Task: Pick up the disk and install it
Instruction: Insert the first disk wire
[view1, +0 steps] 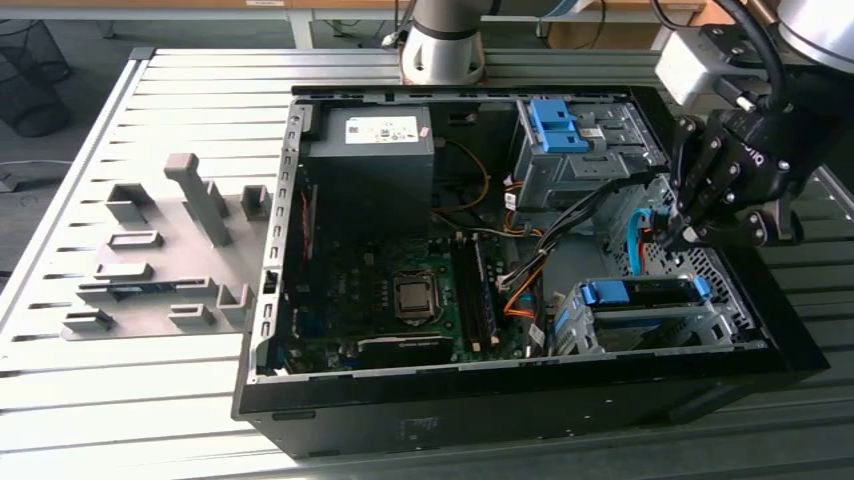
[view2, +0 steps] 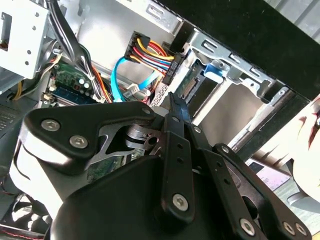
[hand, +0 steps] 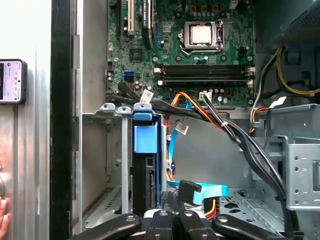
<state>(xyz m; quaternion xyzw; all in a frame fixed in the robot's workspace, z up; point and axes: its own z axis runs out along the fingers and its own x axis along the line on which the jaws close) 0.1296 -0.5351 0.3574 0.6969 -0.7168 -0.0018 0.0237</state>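
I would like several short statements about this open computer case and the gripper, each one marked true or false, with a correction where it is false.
1. The black gripper is above the open black computer case, near the grey drive cage. True.
2. The side panel of the case is closed. False: the case is open and the green motherboard shows.
3. A disk with blue plastic rails sits in the grey drive cage. True.
4. The black power supply box with a white sticker lies outside the case on the table. False: it sits inside the case, in a corner.
5. The processor socket carries a large cooler fan. False: it is bare.
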